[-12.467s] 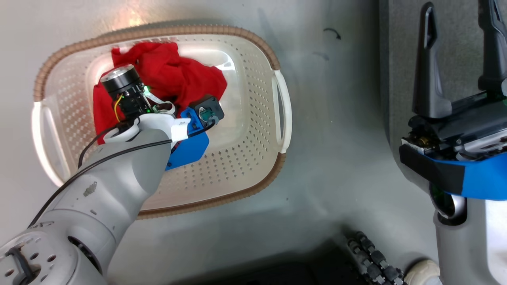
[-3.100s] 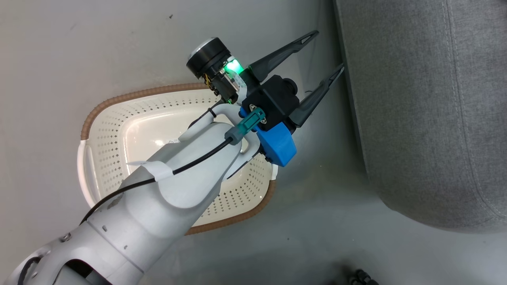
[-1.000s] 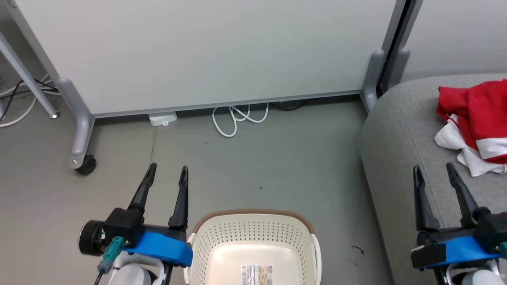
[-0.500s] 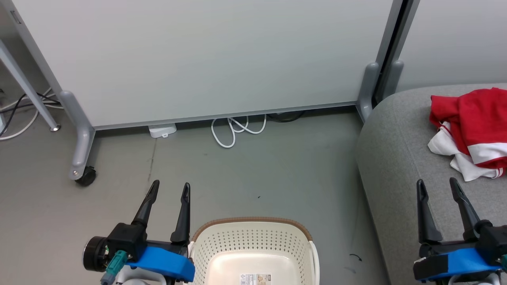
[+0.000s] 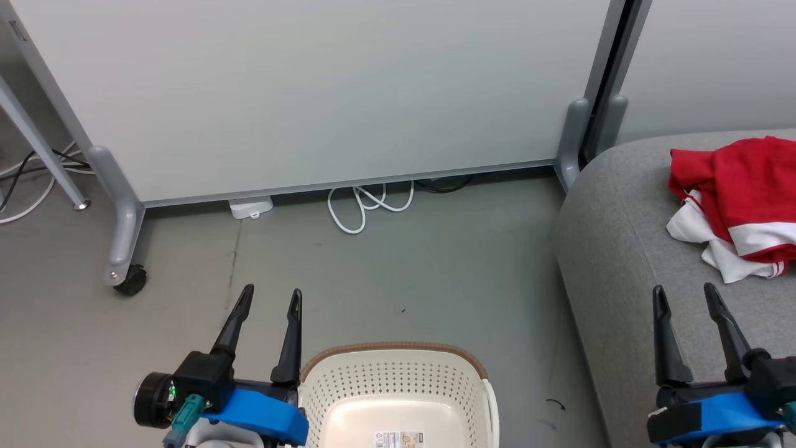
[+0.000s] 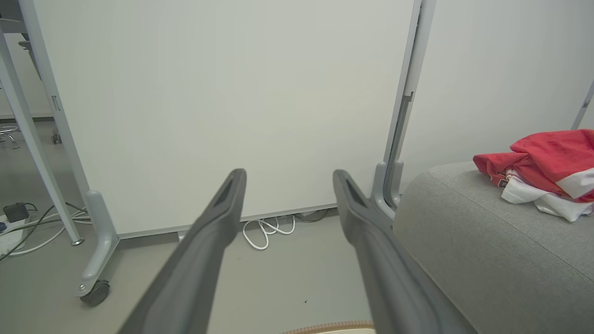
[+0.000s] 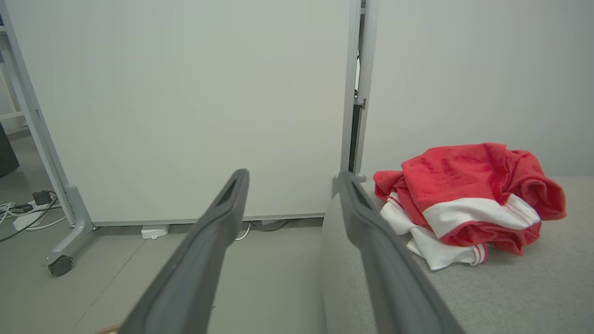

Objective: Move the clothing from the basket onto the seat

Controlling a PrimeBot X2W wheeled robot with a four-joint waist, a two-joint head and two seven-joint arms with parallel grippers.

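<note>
Clothing [image 5: 740, 186] atop seat [image 5: 622, 249], apart, ahead of spread, empty right tool [image 5: 683, 288]

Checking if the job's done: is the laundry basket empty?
Empty in the visible part: the laundry basket shows bare bottom and label; the clothing lies on the couch.

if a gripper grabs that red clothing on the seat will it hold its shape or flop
Probably floppy: the clothing lies crumpled in soft folds on the seat, so it would likely sag from a pinch. It looks like thin fabric, so likely light for its bulk. Pushed, it would probably bunch up rather than slide or roll.
</note>
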